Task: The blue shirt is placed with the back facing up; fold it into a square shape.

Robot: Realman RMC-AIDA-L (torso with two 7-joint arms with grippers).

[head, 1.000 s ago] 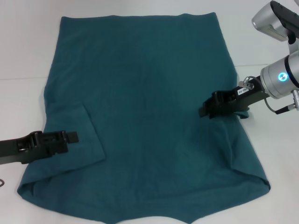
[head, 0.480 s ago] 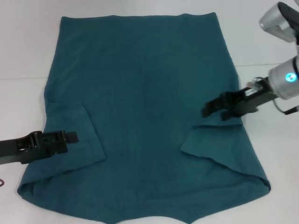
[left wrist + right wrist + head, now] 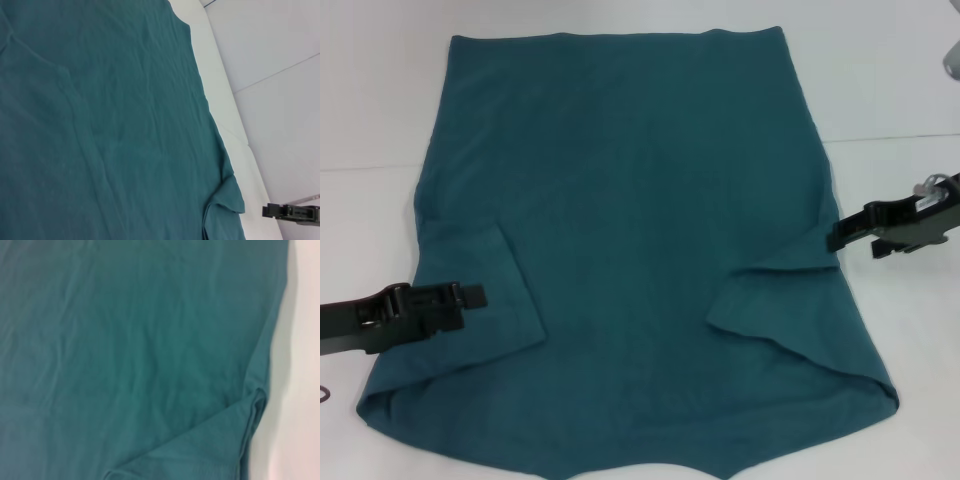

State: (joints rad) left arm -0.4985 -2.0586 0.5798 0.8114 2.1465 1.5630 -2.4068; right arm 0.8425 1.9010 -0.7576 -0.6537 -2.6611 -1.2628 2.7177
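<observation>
Two folded-in sleeves flank the blue shirt [image 3: 630, 250], which lies back-up on the white counter [image 3: 380, 90] with its long axis running away from us; the right hand [image 3: 838, 238], released, hangs just off its right edge, while the left hand is empty over the left sleeve.

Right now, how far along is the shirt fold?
Done: both sleeves of the dark teal-blue cotton shirt lie folded inward. In hand: nothing; the right end effector sits at the shirt's right edge, the left end effector over the left sleeve fold. Left: folding the body into a square.
</observation>
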